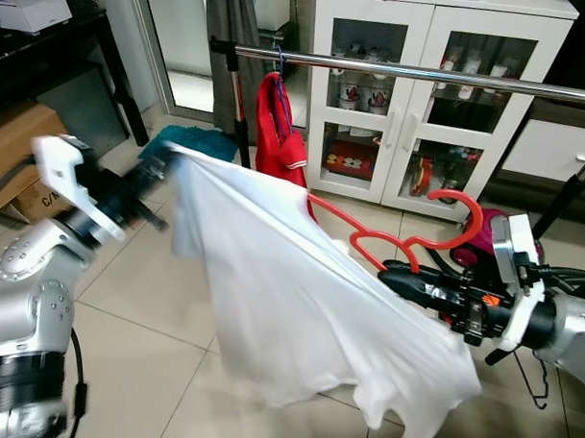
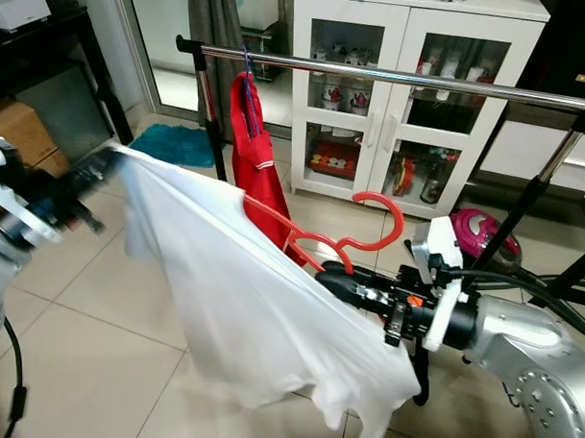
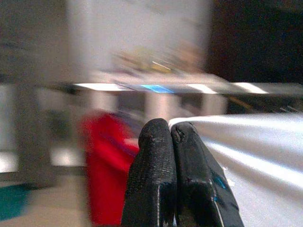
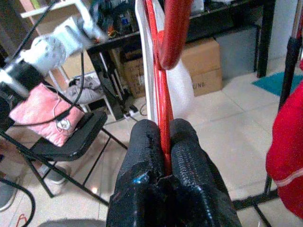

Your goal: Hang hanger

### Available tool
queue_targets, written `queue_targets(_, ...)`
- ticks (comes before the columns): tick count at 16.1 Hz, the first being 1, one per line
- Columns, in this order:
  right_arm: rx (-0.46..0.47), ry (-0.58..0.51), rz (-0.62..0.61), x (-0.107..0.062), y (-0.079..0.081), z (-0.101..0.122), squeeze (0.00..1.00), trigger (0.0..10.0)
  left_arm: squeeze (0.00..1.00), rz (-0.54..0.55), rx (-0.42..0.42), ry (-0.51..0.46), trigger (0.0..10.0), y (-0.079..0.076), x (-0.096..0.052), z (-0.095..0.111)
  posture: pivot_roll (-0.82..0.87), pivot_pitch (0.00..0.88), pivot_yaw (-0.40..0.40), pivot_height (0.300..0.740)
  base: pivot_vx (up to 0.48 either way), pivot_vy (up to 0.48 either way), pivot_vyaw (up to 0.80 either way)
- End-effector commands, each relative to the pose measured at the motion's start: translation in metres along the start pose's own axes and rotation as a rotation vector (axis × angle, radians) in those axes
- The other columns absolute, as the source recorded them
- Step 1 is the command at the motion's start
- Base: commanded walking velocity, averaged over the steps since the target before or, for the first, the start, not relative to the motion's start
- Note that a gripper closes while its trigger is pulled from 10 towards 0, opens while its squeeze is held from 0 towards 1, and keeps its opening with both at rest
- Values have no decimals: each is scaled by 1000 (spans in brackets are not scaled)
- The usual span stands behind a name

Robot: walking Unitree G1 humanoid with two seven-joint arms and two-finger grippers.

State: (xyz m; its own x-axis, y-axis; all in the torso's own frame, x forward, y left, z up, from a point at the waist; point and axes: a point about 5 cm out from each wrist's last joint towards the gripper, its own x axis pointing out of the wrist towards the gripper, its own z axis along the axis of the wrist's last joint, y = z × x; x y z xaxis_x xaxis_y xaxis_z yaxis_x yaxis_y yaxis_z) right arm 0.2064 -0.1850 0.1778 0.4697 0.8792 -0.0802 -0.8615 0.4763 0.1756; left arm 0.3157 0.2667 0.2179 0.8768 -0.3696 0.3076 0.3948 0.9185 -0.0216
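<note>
Hanger (image 1: 389, 237) with its white shirt (image 1: 286, 306) is in my grip but not yet hung: my right pincer (image 1: 395, 276) clamps its red wire, my left pincer (image 1: 161, 166) pinches the shirt's far-left corner, below the rail (image 1: 412, 73).

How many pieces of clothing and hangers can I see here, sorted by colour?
White shirts: 1, stretched between the left claw and the right claw
Red garments on the rail: 1
Red hangers: 1
Blue-purple hangers on the rail: 1
Total: at least 4
</note>
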Motion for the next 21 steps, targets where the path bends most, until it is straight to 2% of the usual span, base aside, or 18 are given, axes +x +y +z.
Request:
queue_targets(1, -20, -3, -15, -7, -2, 3, 0, 0, 0, 165, 53, -117, 0, 22, -5, 25, -10, 0, 35, 740, 0, 0, 0)
queue_targets(3, -5, -12, 11, -9, 1, 5, 0, 0, 0, 373, 62, -156, 0, 47, -11, 35, -4, 0, 29, 740, 0, 0, 0)
queue_targets(4, -2, -20, 17, -11, 1, 7, 0, 0, 0, 479, 82, -127, 0, 61, -16, 32, -4, 0, 29, 740, 0, 0, 0)
queue_targets(5, -1, -32, 11, -11, 0, 8, 0, 0, 0, 475, 88, -108, 0, 61, -16, 29, -4, 0, 29, 740, 0, 0, 0)
queue_targets(7, 10, -114, -14, -7, -2, 15, 0, 0, 0, 362, 59, -48, 0, 43, -8, 10, -7, 0, 33, 740, 0, 0, 0)
queue_targets(9, 30, -244, -95, 5, -7, 24, 0, 0, 0, 124, 5, 64, 0, 0, 5, -22, -7, 0, 33, 740, 0, 0, 0)
queue_targets(10, 50, -281, -117, 10, -8, 26, 0, 0, 0, 36, -19, 89, 0, -20, 8, -30, -7, 0, 35, 740, 0, 0, 0)
queue_targets(11, 87, -371, -152, 20, -9, 31, 0, 0, 0, -141, -73, 119, 0, -63, 13, -44, -8, 0, 35, 740, 0, 0, 0)
queue_targets(13, 176, -515, -281, 28, -21, 36, 0, 0, 0, -388, -167, 132, 0, -123, 17, -52, -6, 0, 34, 740, 0, 0, 0)
queue_targets(15, 189, -529, -403, 28, -32, 33, 0, 0, 0, -496, -212, 138, 0, -145, 15, -51, -6, 0, 34, 740, 0, 0, 0)
queue_targets(16, 173, -484, -469, 27, -36, 28, 0, 0, 0, -470, -212, 146, 0, -145, 15, -52, -6, 0, 34, 740, 0, 0, 0)
queue_targets(17, 128, -393, -536, 26, -38, 20, 0, 0, 0, -378, -211, 167, 0, -136, 13, -54, -10, 0, 47, 740, 0, 0, 0)
queue_targets(18, 71, -272, -620, 26, -39, 8, 0, 0, 0, -240, -215, 180, 0, -124, 8, -55, -10, 0, 47, 740, 0, 0, 0)
queue_targets(19, 63, -218, -688, 23, -39, 1, 0, 0, 0, -153, -218, 180, 0, -116, 4, -56, -12, 0, 45, 740, 0, 0, 0)
queue_targets(20, 76, -184, -746, 21, -39, -6, 0, 4706, 0, -91, -223, 180, 0, -112, 1, -56, -12, 0, 45, 740, 0, 0, 0)
queue_targets(21, 94, -119, -822, 19, -31, -20, 0, 10000, 0, 35, -210, 185, 3373, -107, -8, -57, -18, 0, 38, 740, 0, 0, 0)
